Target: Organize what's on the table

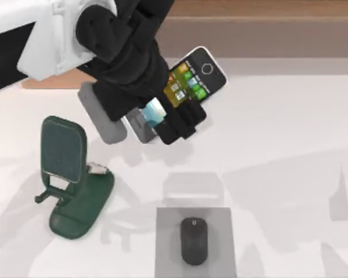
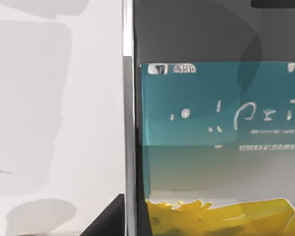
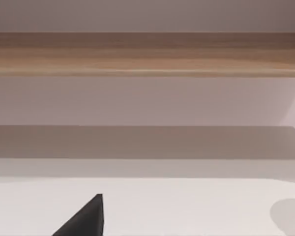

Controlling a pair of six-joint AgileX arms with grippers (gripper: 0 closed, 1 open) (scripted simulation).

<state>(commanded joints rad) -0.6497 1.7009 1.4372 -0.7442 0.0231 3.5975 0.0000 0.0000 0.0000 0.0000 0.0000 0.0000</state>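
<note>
Far left of the table [image 1: 290, 121]: green stand [image 1: 69, 179], backrest up, cradle lip facing left/near, base running toward the near edge. It's empty.

Next right, raised above the table: left gripper [image 1: 162, 119], clamped on the phone [image 1: 188, 87] across its lower half, fingers [image 1: 182, 124] pinching the long edges. Phone's long axis runs diagonal, near-left to far-right; home-button end points far-right, toward the shelf [image 1: 261, 29]. Screen faces up toward the top cam. Left wrist view is close on the screen [image 2: 221, 147] w/ the metal edge [image 2: 129, 123] beside it, table beyond.

Key relation, as I judge it: stand lies left and near of the held phone, so the carry goes that way, and the phone's axis needs turning to line up w/ the backrest before it drops onto the lip. Left arm is the nearer one by far.

Centre-near: grey pad [image 1: 220, 220] w/ black mouse [image 1: 194, 240] on it, long axis near-far.

Right gripper: a dark tip [image 3: 86, 219] in its wrist view, facing the shelf; can't tell its state.
</note>
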